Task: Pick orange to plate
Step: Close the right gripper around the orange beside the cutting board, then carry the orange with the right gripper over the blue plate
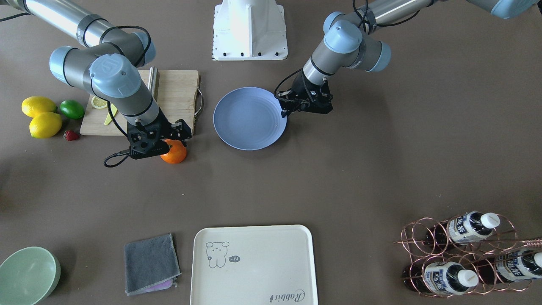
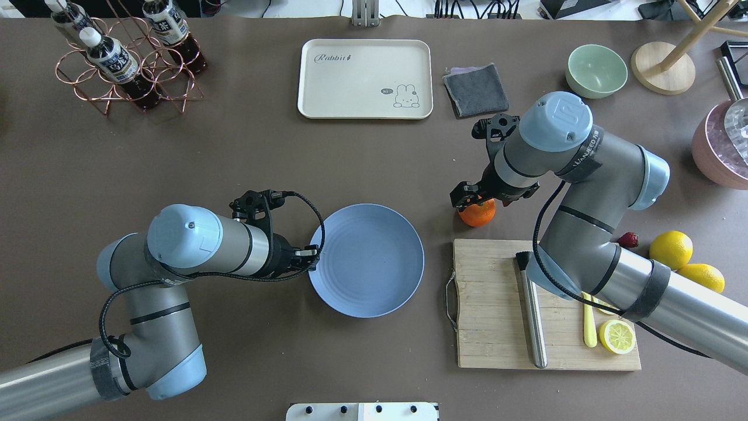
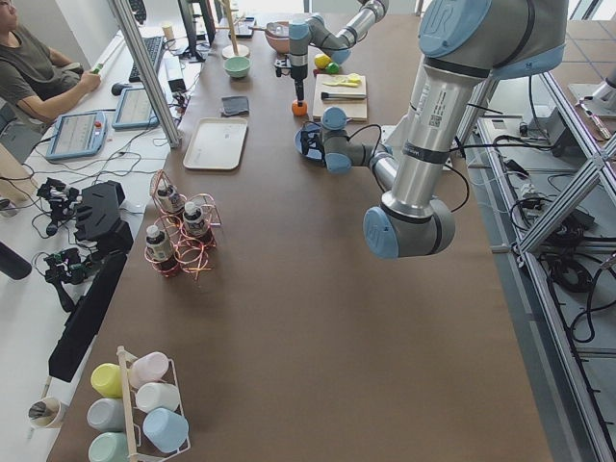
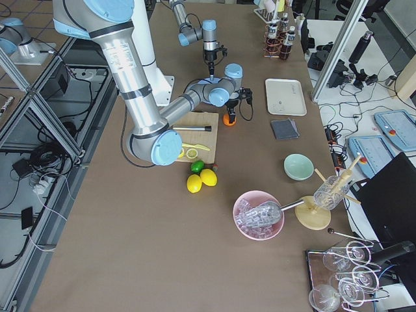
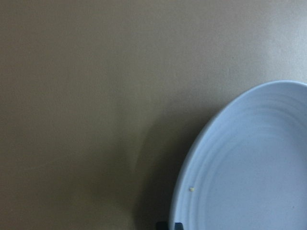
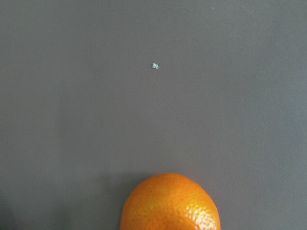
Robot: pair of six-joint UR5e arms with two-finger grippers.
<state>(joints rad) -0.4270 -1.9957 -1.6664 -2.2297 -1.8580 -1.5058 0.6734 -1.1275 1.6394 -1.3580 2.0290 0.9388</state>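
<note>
orange [image 2: 478, 214] sits just beside the cutting board [image 2: 497, 304], right claw [image 2: 480, 196] overhead.

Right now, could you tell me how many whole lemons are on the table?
2. One lemon lies beside the lime, the other lemon right next to it, both off the cutting board. The right arm covers part of the board.

Lit brightly and evenly from above in the exterior views: soft, faint shadows on the tabletop [image 1: 296, 186] beside the plate [image 1: 250, 118] and the orange [image 1: 175, 156], glare streaks on the right arm [image 1: 55, 17], wide-angle stretching at the side views' edges. Dim, yellow-cast and soft-focused in the left wrist view, with dark shadow along the plate rim. Sharper and flat grey in the right wrist view, small highlight on the orange, lower-left corner darkened.
</note>
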